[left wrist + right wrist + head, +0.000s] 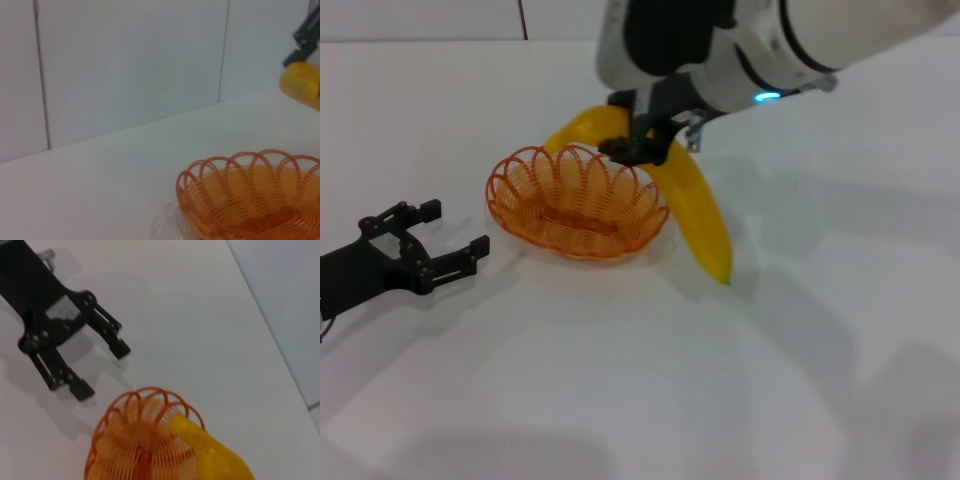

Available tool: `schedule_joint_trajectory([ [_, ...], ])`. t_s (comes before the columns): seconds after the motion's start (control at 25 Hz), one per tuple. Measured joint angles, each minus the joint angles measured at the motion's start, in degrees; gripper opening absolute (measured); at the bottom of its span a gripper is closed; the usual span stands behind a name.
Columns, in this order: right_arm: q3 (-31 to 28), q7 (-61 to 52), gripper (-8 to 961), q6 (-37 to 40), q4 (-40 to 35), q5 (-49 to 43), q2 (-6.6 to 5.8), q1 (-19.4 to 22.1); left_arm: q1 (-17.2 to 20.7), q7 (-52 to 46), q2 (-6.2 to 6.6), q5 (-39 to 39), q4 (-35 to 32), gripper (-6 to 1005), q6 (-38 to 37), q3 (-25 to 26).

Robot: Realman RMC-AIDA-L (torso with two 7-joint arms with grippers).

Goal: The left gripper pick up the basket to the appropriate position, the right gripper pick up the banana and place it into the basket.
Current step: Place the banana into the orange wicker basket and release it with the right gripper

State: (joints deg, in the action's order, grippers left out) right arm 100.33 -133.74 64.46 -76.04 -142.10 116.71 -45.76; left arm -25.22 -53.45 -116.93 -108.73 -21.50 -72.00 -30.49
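Observation:
The orange wire basket (512,214) sits on the white table, holding nothing, and also shows in the wrist views (187,182) (150,390). My right gripper (642,148) is shut on the yellow banana (700,215) near its middle, just above the basket's far right rim. The banana hangs tilted: its upper end lies over the far rim and its lower tip points down to the right of the basket. It also shows as banana (215,457) (302,85). My left gripper (455,228) (104,371) rests open to the left of the basket, a short gap away, gripping nothing.
The white tabletop (620,380) stretches in front and to the right. A pale panelled wall (130,65) stands behind the table. Nothing else lies near the basket.

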Motion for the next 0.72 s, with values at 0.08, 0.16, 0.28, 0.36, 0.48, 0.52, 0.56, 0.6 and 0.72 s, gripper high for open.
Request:
schedule_joint_trajectory([
  [0.08,1.3,0.2,535,-0.8,1.0,0.0,0.01,-1.6,-0.4,0.1,0.07,-0.1,0.6,894,0.2,0.0],
  [0.16,2.8,0.3,538,-1.6,2.4,0.0,0.1,-3.2,-0.6,0.1,0.1,-0.3,0.7,894,0.3,0.0],
  [0.28,5.4,0.1,543,-3.1,4.8,0.1,0.28,-5.5,-0.8,0.1,0.09,-0.6,0.7,894,0.4,0.0],
  [0.36,7.5,-0.1,546,-4.2,6.6,0.1,0.38,-7.1,-0.9,0.1,0.07,-0.6,0.7,893,0.4,0.0],
  [0.48,10.0,-0.9,552,-5.7,8.4,0.0,0.49,-8.7,-0.9,0.1,0.06,-0.6,0.7,893,0.4,0.0],
  [0.52,10.8,-1.3,553,-6.2,8.9,-0.2,0.51,-9.1,-0.9,0.1,0.05,-0.6,0.7,893,0.4,0.0],
  [0.56,11.4,-1.5,555,-6.6,9.2,-0.2,0.53,-9.5,-0.9,0.1,0.05,-0.6,0.7,893,0.4,0.0],
  [0.6,12.3,-1.8,557,-7.1,9.6,-0.3,0.53,-10.0,-1.0,0.1,0.04,-0.6,0.7,893,0.4,0.0],
  [0.72,14.2,-2.2,562,-8.5,10.8,-0.3,0.53,-10.9,-1.0,0.1,-0.01,-0.6,0.7,893,0.4,0.0],
])
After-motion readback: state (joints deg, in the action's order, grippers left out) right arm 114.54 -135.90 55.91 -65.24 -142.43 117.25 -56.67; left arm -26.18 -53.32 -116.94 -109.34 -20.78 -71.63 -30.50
